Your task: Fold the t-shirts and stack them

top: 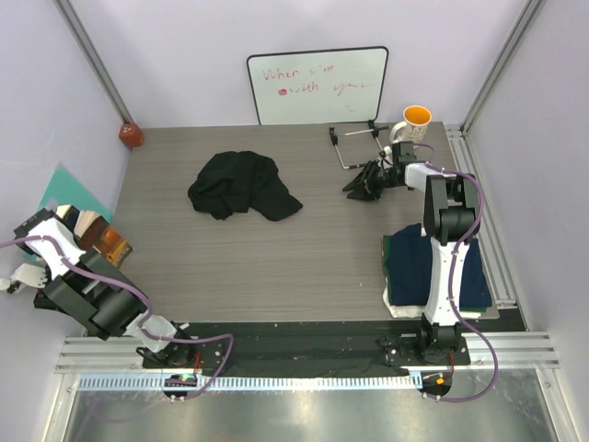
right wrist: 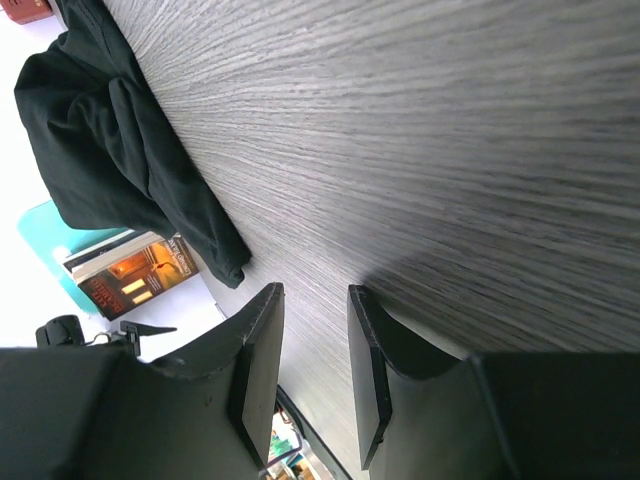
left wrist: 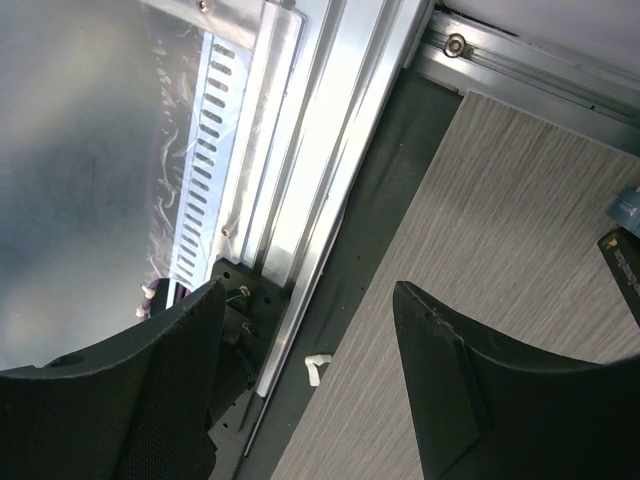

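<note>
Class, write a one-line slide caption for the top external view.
Crumpled black t-shirt on the table, folded t-shirt stack at its right edge.

**Right pincer parted over bare table, black shirt lying beyond**

The right pincer fills the lower edge of the view. Its two black fingers stand a little apart, with nothing between them and grey wood-grain table showing through the gap. The table runs up and to the right. At the upper left lies the black t-shirt, crumpled in loose folds, with one corner trailing down toward the fingertips but well clear of them. Past the shirt's edge a book with a dark, orange-lit cover shows, beside a teal sheet. A red object sits cut off in the top left corner.
</note>
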